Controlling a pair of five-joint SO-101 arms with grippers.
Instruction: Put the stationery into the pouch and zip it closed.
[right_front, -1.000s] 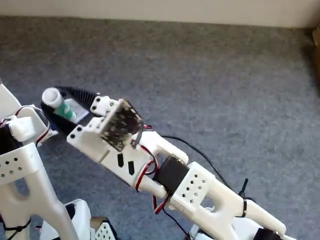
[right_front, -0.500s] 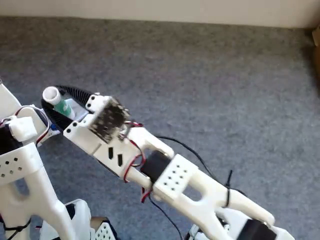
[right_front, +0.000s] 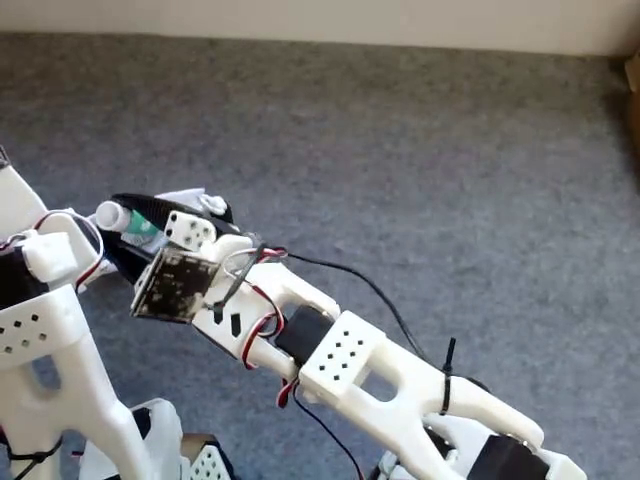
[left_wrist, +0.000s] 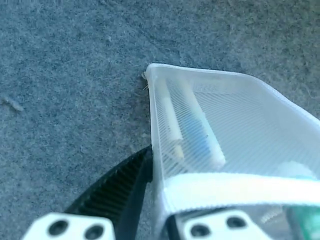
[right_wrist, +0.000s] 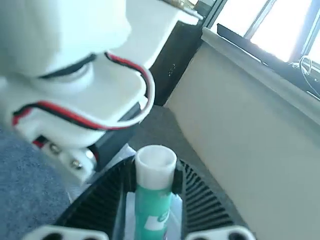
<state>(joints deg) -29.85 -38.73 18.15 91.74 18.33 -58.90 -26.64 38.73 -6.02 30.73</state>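
Nearest the camera in the high view: left arm (right_front: 40, 330) and right arm (right_front: 370, 370), both on the near side of the pouch (left_wrist: 235, 125). The right arm slants across the tabletop (right_front: 420, 150) toward the pouch and covers most of it from above. Room around the pouch is tight on the near side, with both arms close together there.

Right end effector (right_wrist: 154, 172): closed on a glue stick (right_wrist: 152, 200), one black finger on each side of the barrel just under the white cap. The stick's long axis runs roughly upright, across the fingers, cap end up. It hangs at the pouch's open end. Cannot tell whether its lower end is inside the mouth or just outside the mesh; the green body shows blurred at the pouch's near corner.

Left end effector (left_wrist: 160, 192): clamped on the pouch wall beside the white rim band, black finger outside the mesh, the other finger hidden behind it.

The pouch is white see-through mesh, its long axis running away from the left end effector. Its far closed corner rests on the tabletop. Two pens (left_wrist: 192, 127) lie inside, lengthwise, tips toward that corner.

Beyond the pouch the grey tabletop runs wide to the foot of a pale wall (right_wrist: 250, 130).
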